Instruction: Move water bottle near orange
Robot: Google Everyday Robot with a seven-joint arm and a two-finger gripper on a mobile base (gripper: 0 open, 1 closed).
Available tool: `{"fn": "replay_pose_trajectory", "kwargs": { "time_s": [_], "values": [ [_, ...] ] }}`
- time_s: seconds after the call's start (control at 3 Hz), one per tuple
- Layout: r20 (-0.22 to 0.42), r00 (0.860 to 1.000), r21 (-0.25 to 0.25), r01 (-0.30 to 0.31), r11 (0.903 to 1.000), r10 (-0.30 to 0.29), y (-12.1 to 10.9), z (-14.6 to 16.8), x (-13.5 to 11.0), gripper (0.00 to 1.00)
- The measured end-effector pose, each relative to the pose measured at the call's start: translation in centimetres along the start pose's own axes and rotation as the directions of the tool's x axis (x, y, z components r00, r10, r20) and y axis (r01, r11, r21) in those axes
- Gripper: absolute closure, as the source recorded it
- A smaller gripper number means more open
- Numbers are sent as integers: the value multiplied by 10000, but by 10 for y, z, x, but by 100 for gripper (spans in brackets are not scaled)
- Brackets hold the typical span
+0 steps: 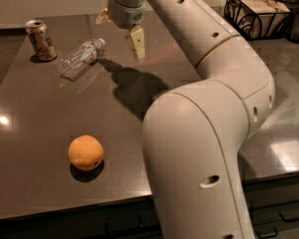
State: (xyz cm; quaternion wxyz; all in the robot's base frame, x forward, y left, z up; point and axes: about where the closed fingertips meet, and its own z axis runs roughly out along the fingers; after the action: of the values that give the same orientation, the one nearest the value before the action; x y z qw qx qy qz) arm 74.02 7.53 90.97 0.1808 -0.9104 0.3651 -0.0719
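Observation:
The water bottle (81,59) lies on its side at the back left of the dark table (35,108), its white cap pointing right and away. The orange (85,152) sits near the table's front edge, well apart from the bottle. My gripper (120,32) hangs above the table just right of the bottle's cap. It is open and empty, with one tan finger (137,44) pointing down and the other showing at the far left side.
A tan-gold drink can (41,40) stands upright left of the bottle. A black wire basket (259,11) sits at the back right. My large white arm covers the table's right half and casts a shadow near the middle.

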Motion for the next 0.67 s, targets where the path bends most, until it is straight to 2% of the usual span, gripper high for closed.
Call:
{"fn": "replay_pose_trajectory", "kwargs": {
  "time_s": [0.33, 0.67],
  "values": [
    [180, 9926, -224, 1206, 9925, -1202, -19, 18, -13, 0],
    [217, 9709, -283, 2392, 9706, -2386, -40, 30, -27, 0]
  ]
}}
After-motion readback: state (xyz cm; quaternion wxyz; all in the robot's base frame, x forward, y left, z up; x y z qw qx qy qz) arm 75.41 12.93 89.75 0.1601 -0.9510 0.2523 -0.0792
